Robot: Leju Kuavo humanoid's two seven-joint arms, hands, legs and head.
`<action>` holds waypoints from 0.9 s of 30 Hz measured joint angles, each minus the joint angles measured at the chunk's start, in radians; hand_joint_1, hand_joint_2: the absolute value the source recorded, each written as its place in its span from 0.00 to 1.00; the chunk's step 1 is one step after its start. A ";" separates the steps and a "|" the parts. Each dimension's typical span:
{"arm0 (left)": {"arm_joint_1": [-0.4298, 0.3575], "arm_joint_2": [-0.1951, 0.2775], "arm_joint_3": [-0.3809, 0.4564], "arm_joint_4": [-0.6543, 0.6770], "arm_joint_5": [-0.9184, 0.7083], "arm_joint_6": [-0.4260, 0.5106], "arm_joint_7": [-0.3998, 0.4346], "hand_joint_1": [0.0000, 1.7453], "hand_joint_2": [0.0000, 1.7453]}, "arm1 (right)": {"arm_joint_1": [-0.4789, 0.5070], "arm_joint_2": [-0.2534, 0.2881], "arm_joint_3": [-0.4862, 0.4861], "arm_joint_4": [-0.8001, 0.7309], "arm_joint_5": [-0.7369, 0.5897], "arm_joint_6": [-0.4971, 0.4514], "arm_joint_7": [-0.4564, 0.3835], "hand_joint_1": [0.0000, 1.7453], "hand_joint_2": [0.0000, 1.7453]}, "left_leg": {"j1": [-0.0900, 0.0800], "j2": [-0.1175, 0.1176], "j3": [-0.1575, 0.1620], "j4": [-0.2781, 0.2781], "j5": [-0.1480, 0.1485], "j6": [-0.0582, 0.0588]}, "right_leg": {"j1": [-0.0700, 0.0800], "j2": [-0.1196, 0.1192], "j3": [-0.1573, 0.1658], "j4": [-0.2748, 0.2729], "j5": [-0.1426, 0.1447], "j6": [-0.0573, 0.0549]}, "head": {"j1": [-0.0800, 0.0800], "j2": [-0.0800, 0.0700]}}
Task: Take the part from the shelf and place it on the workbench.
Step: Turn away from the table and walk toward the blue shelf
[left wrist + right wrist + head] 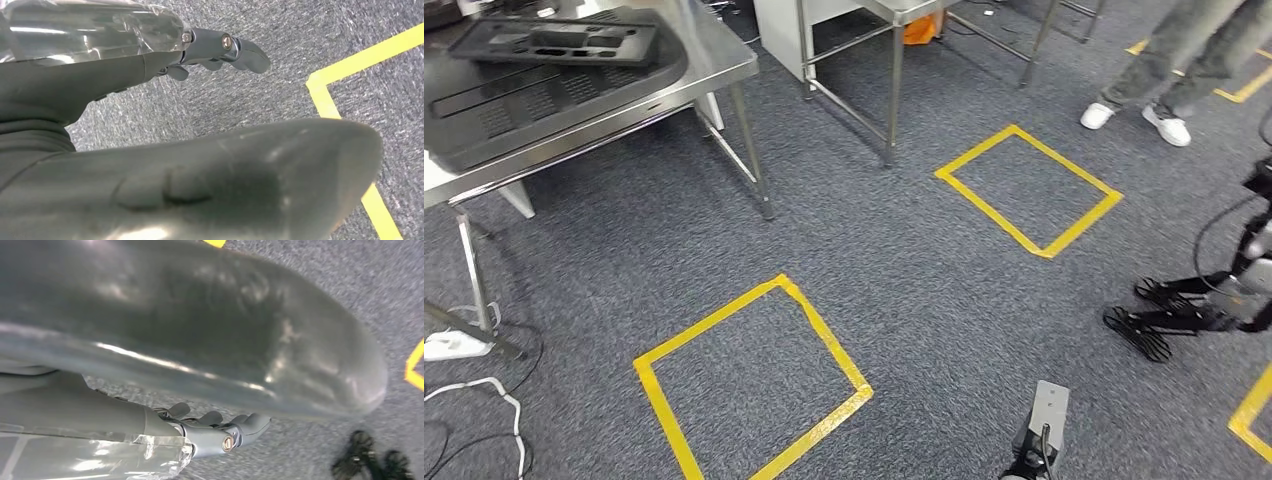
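Two black moulded plastic parts lie on a steel table point(724, 62) at the far left of the head view: a smaller flat one point(554, 40) resting on a larger perforated one point(524, 105). My left hand point(125, 75) hangs over the grey carpet, its fingers point(240, 50) stretched out and its thick thumb point(210, 175) apart from them, with nothing in it. My right hand point(100, 415) hangs the same way, fingers point(245, 425) extended, thumb point(200, 330) wide of them, holding nothing.
Several yellow tape squares point(754, 380) point(1029, 190) mark the carpet. A second steel table's legs point(889, 90) stand at the back. A person's legs point(1164, 70) are at the far right. A black ribbed device point(1164, 320) sits right. Cables and a power strip point(454, 345) lie left.
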 joint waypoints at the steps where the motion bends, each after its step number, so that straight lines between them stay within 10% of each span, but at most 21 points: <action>1: 0.001 0.000 0.000 0.000 0.000 0.000 0.000 0.00 0.00 | 0.000 0.000 0.000 0.005 -0.001 0.000 0.000 0.00 0.00 | 0.000 -0.004 -0.029 0.061 -0.023 -0.002 | 0.000 0.006 0.000 0.001 0.000 -0.001 | -0.006 0.000; 3: 0.003 0.000 0.000 0.000 0.001 0.000 0.000 0.00 0.00 | 0.001 0.000 0.000 0.016 -0.006 0.000 0.000 0.00 0.00 | 0.001 -0.007 -0.049 0.096 -0.013 -0.002 | 0.001 0.021 0.000 0.003 -0.001 -0.001 | -0.012 0.000; 7: 0.002 0.000 0.000 0.000 0.001 0.002 0.003 0.00 0.00 | 0.001 0.000 -0.001 0.046 -0.035 0.000 0.002 0.00 0.00 | 0.008 -0.047 0.043 -0.131 0.108 0.005 | 0.002 0.053 -0.002 0.016 -0.008 0.010 | -0.021 0.000; 12: 0.001 -0.001 0.000 0.000 0.000 0.002 0.010 0.00 0.00 | 0.007 -0.003 -0.002 0.109 -0.085 0.000 -0.009 0.00 0.00 | 0.007 -0.041 0.055 -0.176 0.118 0.032 | -0.001 0.058 -0.017 0.034 -0.018 0.036 | -0.016 0.000; 16: 0.002 -0.002 -0.001 0.000 0.000 0.002 0.014 0.00 0.00 | 0.007 -0.004 -0.002 0.178 -0.129 0.000 -0.016 0.00 0.00 | 0.006 -0.005 0.055 -0.181 0.120 0.048 | -0.002 0.008 -0.115 0.247 -0.130 0.052 | 0.012 0.000; 18: 0.003 -0.002 -0.001 0.000 0.000 0.002 0.017 0.00 0.00 | 0.010 -0.004 -0.002 0.209 -0.143 0.000 -0.020 0.00 0.00 | 0.005 0.011 0.056 -0.180 0.118 0.048 | -0.005 0.006 -0.139 0.299 -0.133 0.054 | 0.019 0.000; 22: 0.000 -0.004 -0.001 0.000 0.000 0.001 0.021 0.00 0.00 | 0.007 -0.006 0.000 0.262 -0.157 0.000 -0.020 0.00 0.00 | 0.002 0.035 0.065 -0.180 0.111 0.039 | 0.000 -0.026 -0.023 0.063 -0.019 0.041 | 0.033 0.000; 27: -0.001 -0.005 -0.001 -0.001 0.005 0.001 0.029 0.00 0.00 | -0.009 -0.011 0.028 0.351 -0.220 0.000 0.012 0.00 0.00 | 0.001 0.041 0.073 -0.175 0.098 0.010 | 0.007 -0.016 -0.003 0.008 -0.006 0.010 | 0.025 0.000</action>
